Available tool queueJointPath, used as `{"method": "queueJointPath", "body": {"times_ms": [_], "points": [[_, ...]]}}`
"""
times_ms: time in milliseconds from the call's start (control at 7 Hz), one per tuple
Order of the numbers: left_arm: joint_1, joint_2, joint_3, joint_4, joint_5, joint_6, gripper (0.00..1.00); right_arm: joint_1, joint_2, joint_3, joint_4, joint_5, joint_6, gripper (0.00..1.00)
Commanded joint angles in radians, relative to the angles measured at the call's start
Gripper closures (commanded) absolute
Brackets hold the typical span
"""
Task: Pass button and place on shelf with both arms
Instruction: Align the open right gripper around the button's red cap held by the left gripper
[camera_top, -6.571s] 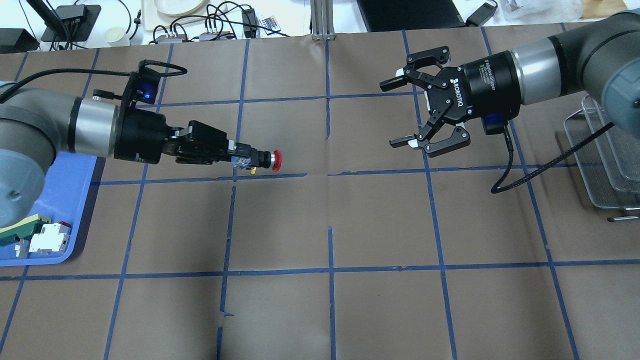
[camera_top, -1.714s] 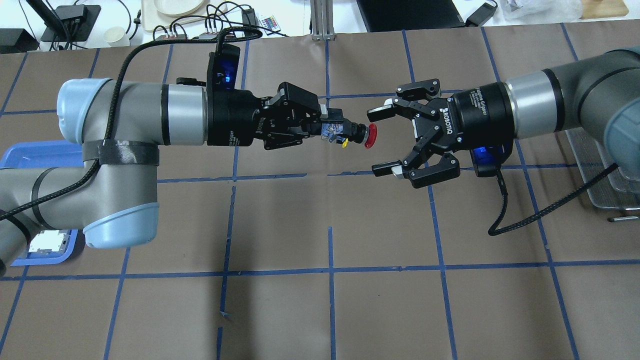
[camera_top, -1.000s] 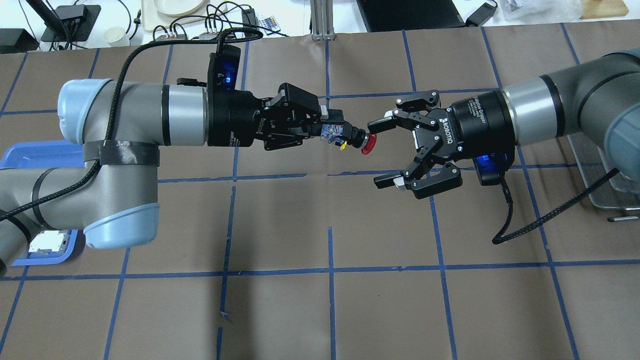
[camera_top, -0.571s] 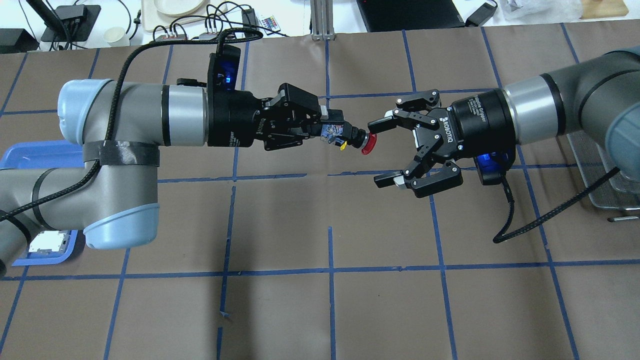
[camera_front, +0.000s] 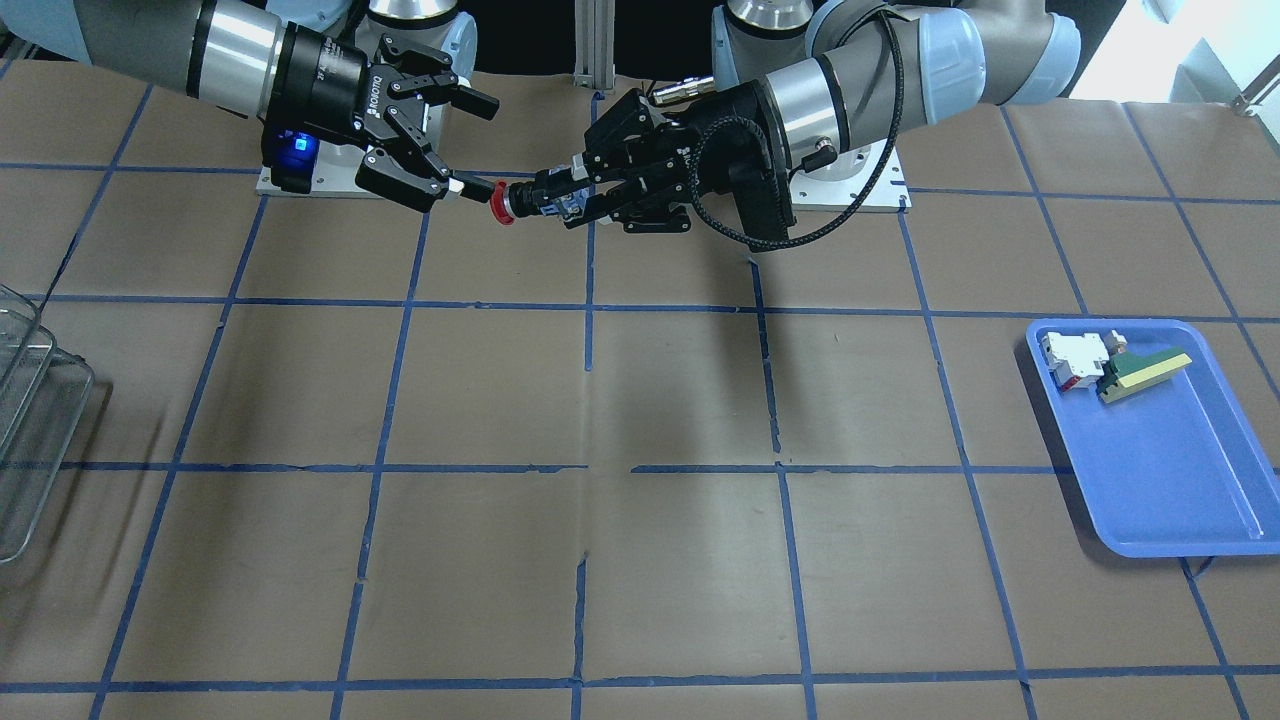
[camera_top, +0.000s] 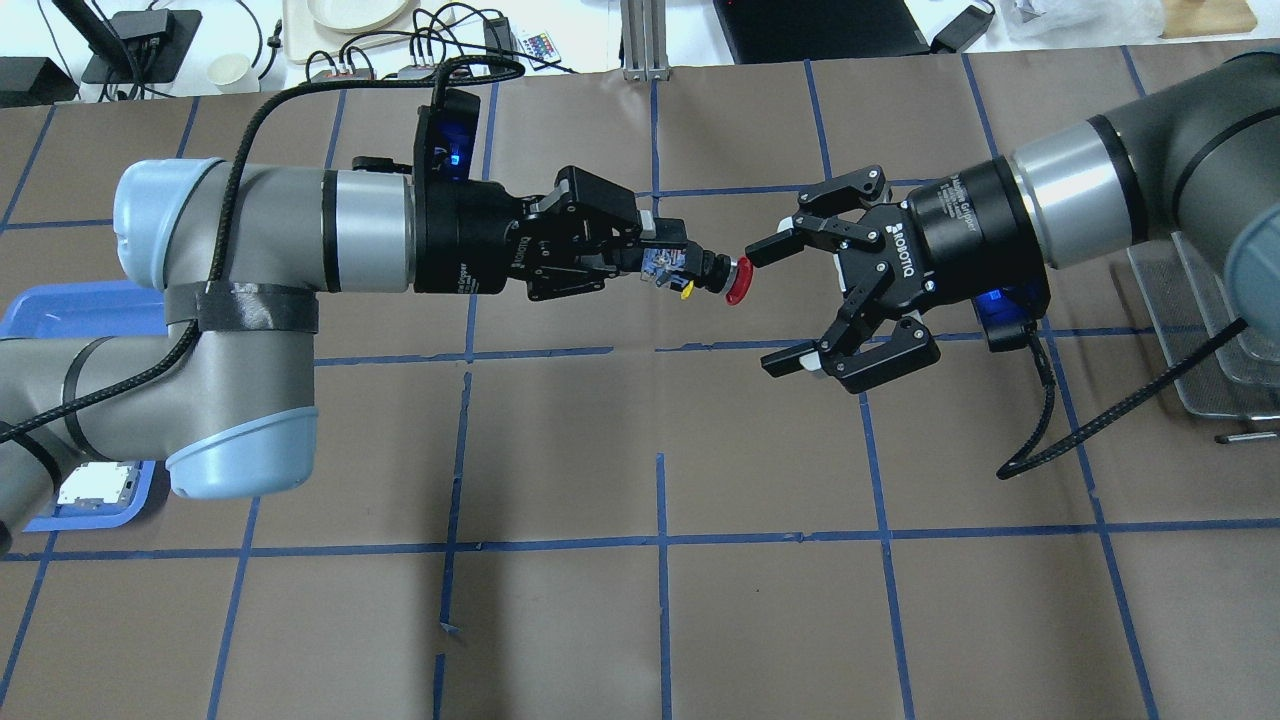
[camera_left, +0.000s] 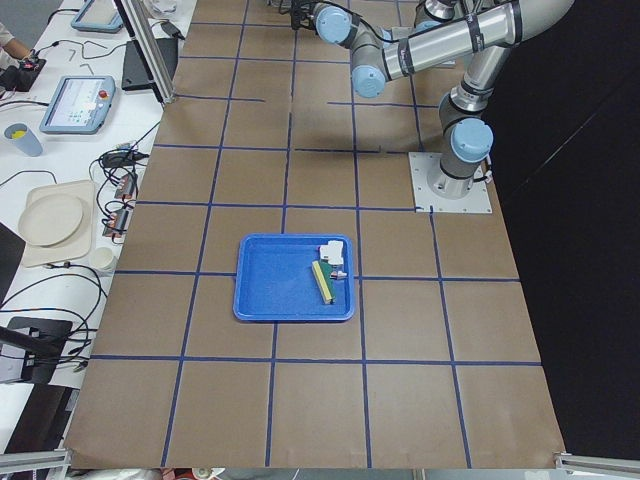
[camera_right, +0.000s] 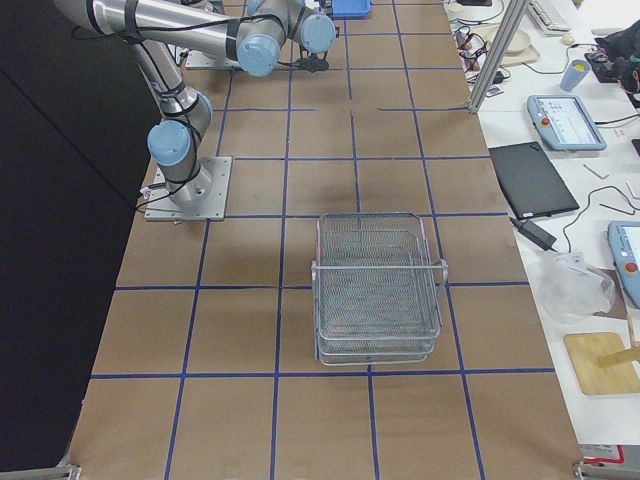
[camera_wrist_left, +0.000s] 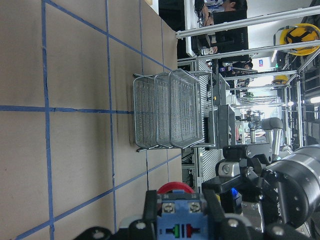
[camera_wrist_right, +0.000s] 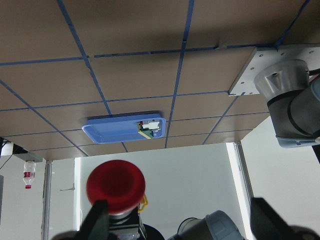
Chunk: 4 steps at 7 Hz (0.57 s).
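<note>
The button (camera_top: 728, 277), with red cap, black barrel and silvery-blue rear block, is held level in the air above the table's far middle. My left gripper (camera_top: 668, 264) is shut on its rear block, cap pointing right. My right gripper (camera_top: 774, 305) is open and faces the cap; its far fingertip is just beside the cap and its near one well away. In the front-facing view the button (camera_front: 512, 201) sits between the left gripper (camera_front: 572, 196) and the right gripper (camera_front: 480, 146). The right wrist view shows the cap (camera_wrist_right: 115, 186) near the left finger (camera_wrist_right: 97, 216). The wire-mesh shelf (camera_right: 378, 290) stands at the table's right end.
A blue tray (camera_front: 1170, 470) at the table's left end holds a white-and-red part (camera_front: 1072, 357) and a green-and-yellow block (camera_front: 1140, 372). The shelf (camera_top: 1195, 330) shows at the overhead view's right edge, under the right arm. Cables and devices lie beyond the far table edge.
The left arm carried the button from the left to the middle, then held still. In the last second the open right gripper backed slightly to the right and tilted; the button did not move.
</note>
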Motion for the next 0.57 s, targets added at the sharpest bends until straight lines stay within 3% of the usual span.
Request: {"method": "queueJointPath", "body": {"times_ms": [0, 429], "points": [[0.000, -0.001, -0.009, 0.023, 0.001, -0.001, 0.90, 0.030, -0.002, -0.012, -0.067, -0.006, 0.092, 0.01], [0.000, -0.002, -0.017, 0.040, 0.001, -0.001, 0.90, 0.032, 0.005, -0.015, -0.091, -0.006, 0.092, 0.01]]}}
